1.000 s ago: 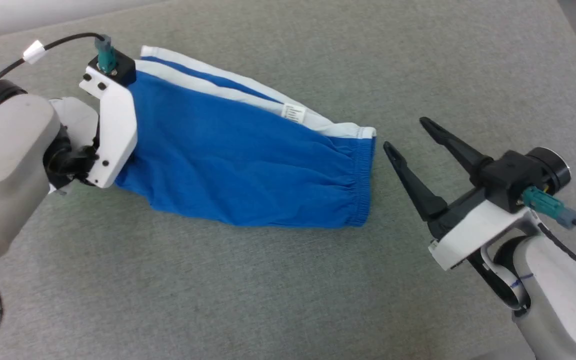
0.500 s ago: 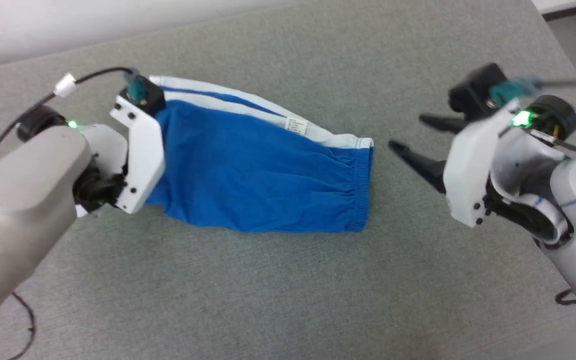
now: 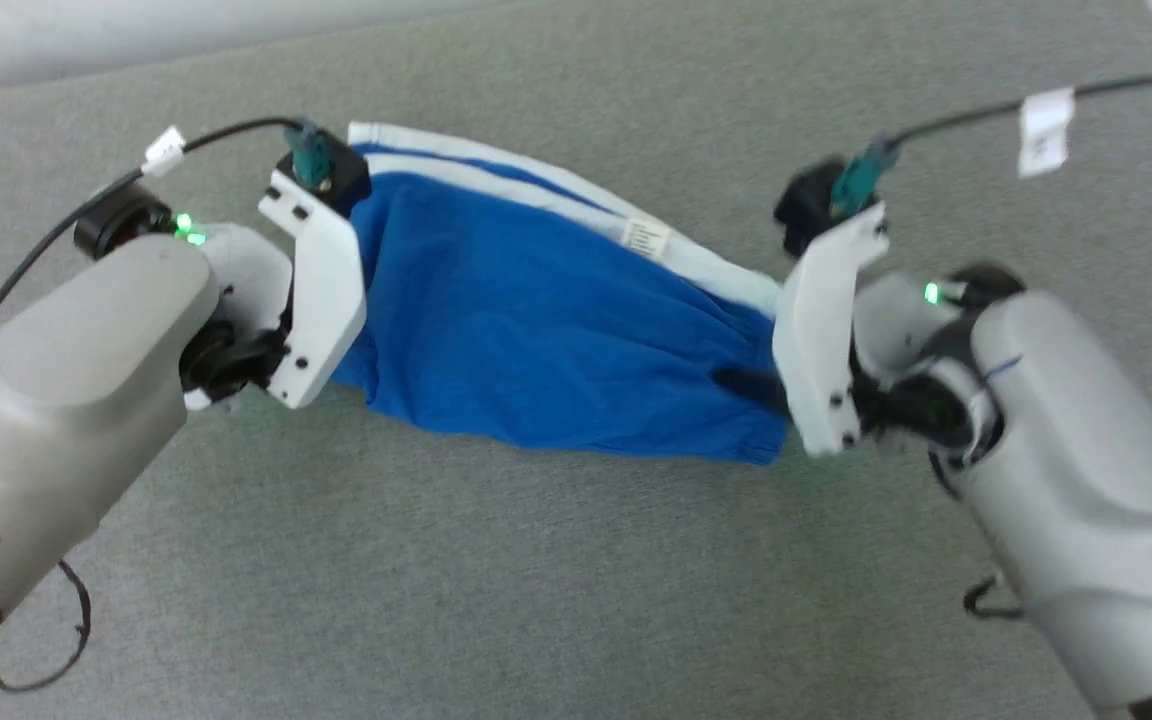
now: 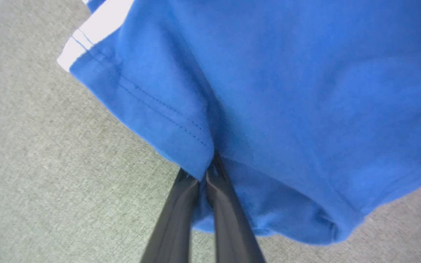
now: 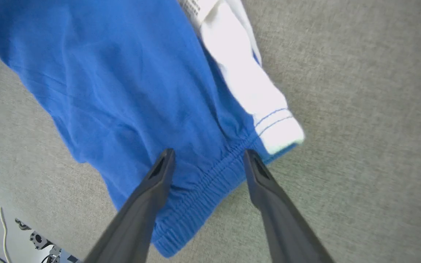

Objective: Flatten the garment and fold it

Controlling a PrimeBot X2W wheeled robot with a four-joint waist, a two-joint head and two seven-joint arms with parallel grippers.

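The garment point(image 3: 536, 330), bright blue shorts with white side stripes point(image 3: 536, 190) and a small white label point(image 3: 646, 237), lies stretched across the grey table between my two arms. In the left wrist view my left gripper point(image 4: 208, 171) is shut on the stitched blue leg hem point(image 4: 152, 109), with cloth bunched around the fingers. My right gripper point(image 5: 209, 153) stands open over the elastic waistband point(image 5: 210, 179), one finger on each side of a stretch of it. In the head view the white wrist plates hide most of both grippers' fingers.
The grey woven tabletop point(image 3: 536, 560) runs wide in front of the shorts. Its far edge meets a pale wall point(image 3: 86, 40). Black cables point(image 3: 226, 135) trail from both wrists. Past the table edge, the right wrist view shows floor with small hardware point(image 5: 38, 241).
My right arm has swung in from the right and turned down, so its open fingers now straddle the waistband. The left gripper stays at the leg hem. The head camera has shifted.
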